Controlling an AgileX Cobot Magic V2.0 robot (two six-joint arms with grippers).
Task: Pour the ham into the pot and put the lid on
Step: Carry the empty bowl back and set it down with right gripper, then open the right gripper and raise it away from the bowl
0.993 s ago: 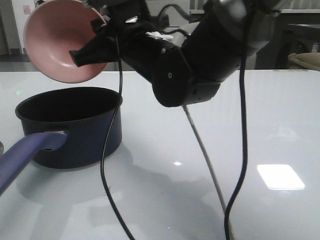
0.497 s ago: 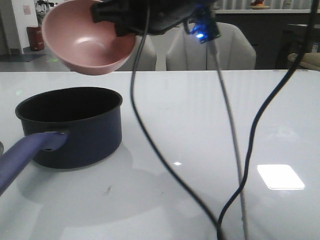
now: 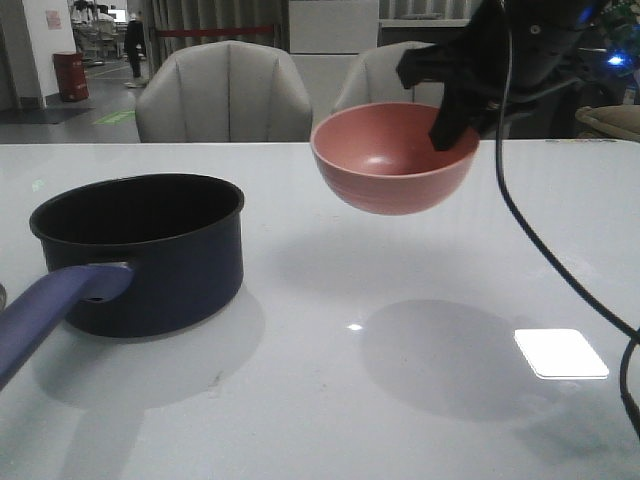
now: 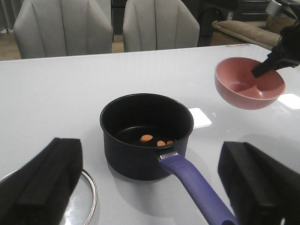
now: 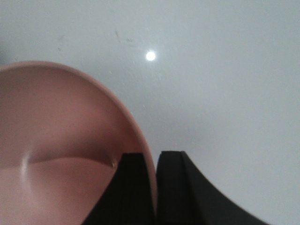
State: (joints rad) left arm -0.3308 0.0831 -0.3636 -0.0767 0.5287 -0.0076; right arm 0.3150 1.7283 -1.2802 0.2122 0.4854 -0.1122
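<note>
The dark navy pot stands at the table's left, its purple-blue handle toward me. In the left wrist view a few orange-pink ham chunks lie on the black bottom of the pot. My right gripper is shut on the rim of the empty pink bowl and holds it upright above the table's middle, right of the pot; the grip shows in the right wrist view. My left gripper is open and empty, behind the pot's handle. The lid's silver rim lies on the table beside the pot; its knob is hidden.
Grey chairs stand behind the table's far edge. A bright light patch reflects on the white table at the right. A black cable hangs from the right arm over the table's right side.
The right arm has carried the pink bowl from above the pot, where it was tilted, rightward and lower to mid-table, now upright. The pot has not moved.
</note>
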